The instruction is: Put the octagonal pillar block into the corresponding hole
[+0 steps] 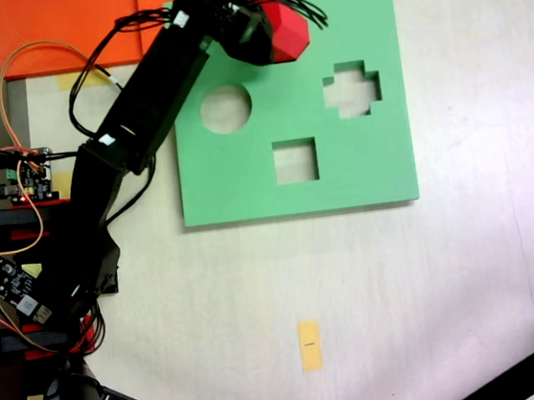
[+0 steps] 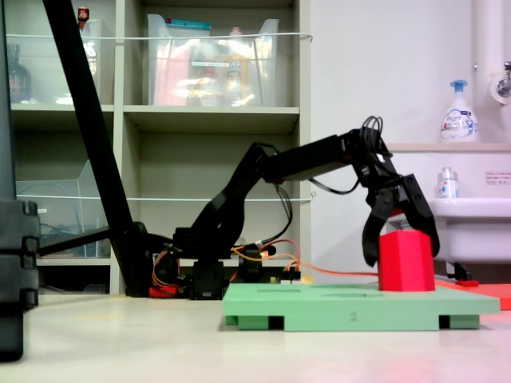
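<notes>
The octagonal pillar block (image 1: 286, 32) (image 2: 406, 263) is bright red and stands upright on the far part of the green foam board (image 1: 245, 178) (image 2: 335, 307). In the second exterior view its base is level with the board's top face. My gripper (image 1: 274, 25) (image 2: 402, 254) comes down over the block, with one black finger (image 2: 370, 239) against each side, shut on it. The corresponding hole is hidden under the block and gripper in both exterior views.
The board has a round cutout (image 1: 226, 108), a cross-shaped cutout (image 1: 351, 89) and a square cutout (image 1: 294, 161). An orange sheet (image 1: 64, 30) lies behind the arm's base, with circuit boards and wires (image 1: 23, 179). A yellow tape mark (image 1: 310, 346) is on the table.
</notes>
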